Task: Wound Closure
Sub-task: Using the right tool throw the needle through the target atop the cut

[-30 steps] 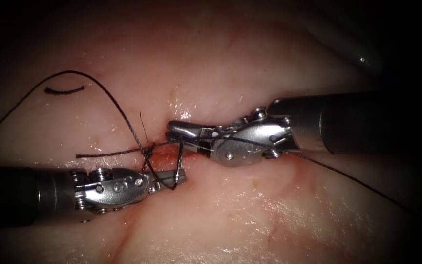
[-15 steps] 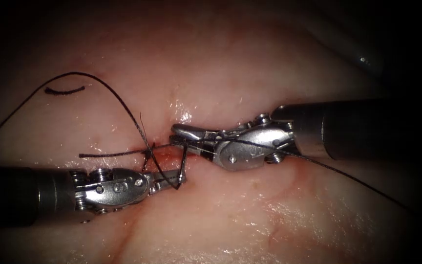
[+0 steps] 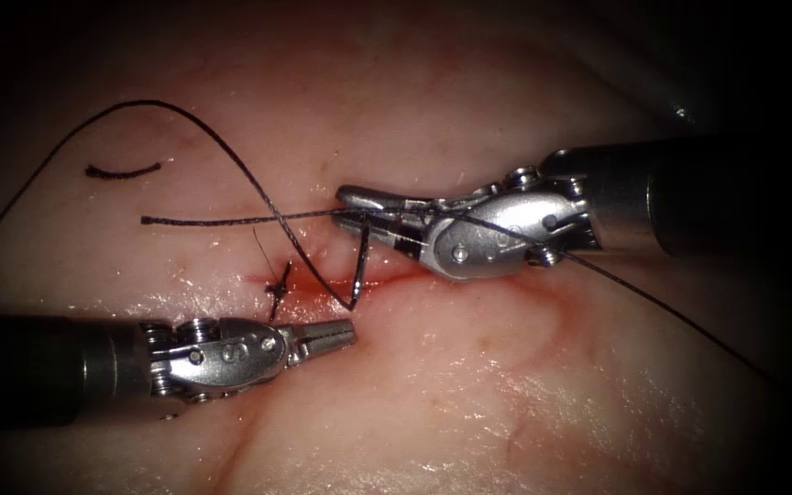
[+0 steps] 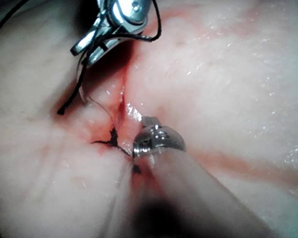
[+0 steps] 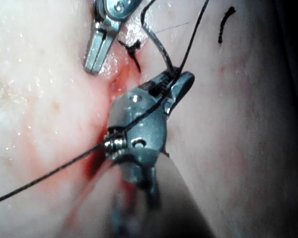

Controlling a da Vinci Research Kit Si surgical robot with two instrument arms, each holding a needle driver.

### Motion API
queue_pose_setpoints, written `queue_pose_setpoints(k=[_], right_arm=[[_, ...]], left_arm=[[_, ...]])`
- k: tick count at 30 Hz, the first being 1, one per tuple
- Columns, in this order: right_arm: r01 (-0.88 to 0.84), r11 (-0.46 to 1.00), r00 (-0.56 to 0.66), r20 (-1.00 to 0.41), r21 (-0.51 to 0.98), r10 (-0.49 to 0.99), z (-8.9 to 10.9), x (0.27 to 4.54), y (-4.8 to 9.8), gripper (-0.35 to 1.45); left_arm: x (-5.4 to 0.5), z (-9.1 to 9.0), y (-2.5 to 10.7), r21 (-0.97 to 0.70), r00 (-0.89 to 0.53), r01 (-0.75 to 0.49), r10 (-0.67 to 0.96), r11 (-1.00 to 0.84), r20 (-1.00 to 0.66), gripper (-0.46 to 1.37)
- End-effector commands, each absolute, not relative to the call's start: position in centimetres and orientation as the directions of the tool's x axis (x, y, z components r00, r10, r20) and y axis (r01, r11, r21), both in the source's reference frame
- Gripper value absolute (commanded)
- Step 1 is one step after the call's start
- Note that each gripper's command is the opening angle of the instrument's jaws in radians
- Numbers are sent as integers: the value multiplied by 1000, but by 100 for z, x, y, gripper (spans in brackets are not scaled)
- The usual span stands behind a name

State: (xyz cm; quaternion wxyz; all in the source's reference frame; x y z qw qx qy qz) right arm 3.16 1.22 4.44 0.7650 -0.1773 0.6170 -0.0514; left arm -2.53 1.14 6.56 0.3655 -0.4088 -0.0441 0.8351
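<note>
Thread [image 3: 231, 220] crosses the cut [image 3: 323, 289] in the tissue [image 3: 469, 394], its needle clamped in the right tool [image 3: 368, 206]; its loop hangs beside the knot [image 3: 277, 289]. Left tool [image 3: 336, 332] closed, empty. Risk: uneven tension could loosen the knot

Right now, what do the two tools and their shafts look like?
Both are alike: the left tool and the right tool have slim, shiny silver metal jaws on a rounded silver wrist with small round pins and screws. Each wrist joins a dark, smooth cylindrical shaft. Thin metal cables show at the wrist joints.
</note>
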Motion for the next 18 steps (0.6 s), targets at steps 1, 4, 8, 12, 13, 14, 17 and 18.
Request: queue_pose_setpoints(k=[1,4,8,12,13,14,17,18], right_arm=[[-146,931,233,-927,-333,-295,444,316,123,-35],[-152,931,230,-928,-333,-294,444,318,125,-35],[-153,929,234,-926,-335,-296,443,323,130,-35],[-160,936,233,-933,-315,-274,441,325,135,-35],[-162,937,232,-935,-309,-268,441,325,136,-35],[-163,937,233,-935,-308,-267,441,326,137,-35],[-164,939,231,-937,-303,-262,441,326,136,-35],[-167,942,229,-941,-292,-251,440,326,136,-35]], left_arm=[[-253,658,112,-376,-407,-569,647,-732,-645,-35],[-254,664,107,-374,-411,-570,648,-731,-641,-35],[-252,672,104,-369,-419,-571,646,-734,-637,-35],[-250,675,104,-366,-421,-573,647,-733,-636,-35],[-250,675,104,-366,-421,-573,647,-733,-635,-35],[-249,675,104,-367,-421,-574,648,-733,-635,-35],[-249,674,105,-367,-421,-574,648,-732,-634,-35],[-249,674,105,-367,-421,-574,649,-732,-634,-35]])
